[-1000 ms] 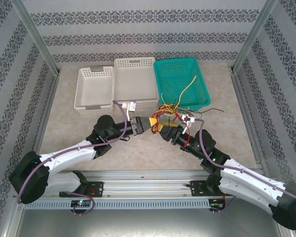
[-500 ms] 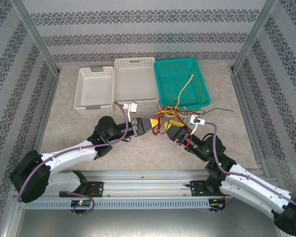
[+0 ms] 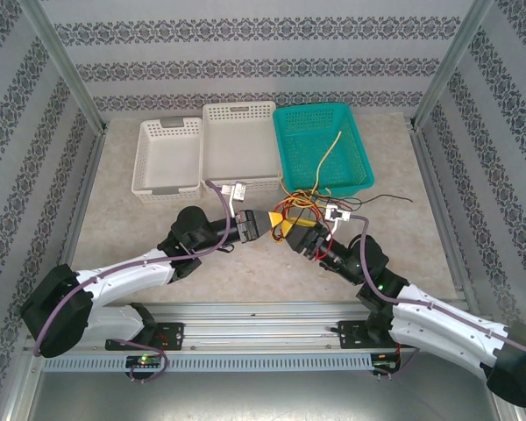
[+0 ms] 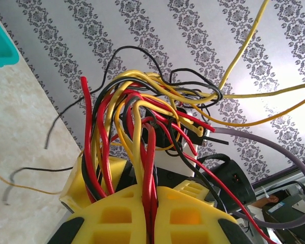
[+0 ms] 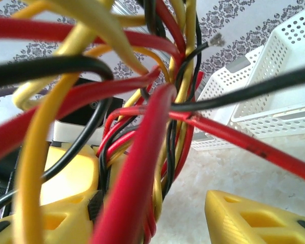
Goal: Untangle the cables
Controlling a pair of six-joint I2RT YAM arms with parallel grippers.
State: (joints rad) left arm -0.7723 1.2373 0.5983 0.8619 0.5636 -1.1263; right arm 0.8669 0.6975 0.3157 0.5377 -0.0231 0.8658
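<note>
Top view, far left: small white basket (image 3: 167, 158) at the back of the table (image 3: 131, 237), its side against the larger white basket (image 3: 238, 147).

Left arm comes in from the near-left corner. The left gripper (image 3: 278, 224) lies just in front of the larger basket's near right corner and points right. In its wrist view the yellow fingers (image 4: 193, 213) are pressed together, with red and black strands pinched in the seam between them.

The cables (image 3: 300, 207) are a knot of red, yellow, orange and black. The knot hangs between the two grippers at mid-table, just in front of the teal basket (image 3: 323, 147). In the left wrist view it fans upward out of the clamped fingers into looping strands.

The right gripper (image 3: 300, 230) faces the left one from the other side, very close to it. In its wrist view the jaws are apart. The bundle runs up beside one yellow finger, and the other finger (image 5: 254, 218) stands clear of the strands with a gap of table showing.

Further right, one yellow wire (image 3: 333, 153) arcs from the knot up into the teal basket. A thin dark wire (image 3: 386, 198) trails right across the table, in front of that basket's near right corner.
</note>
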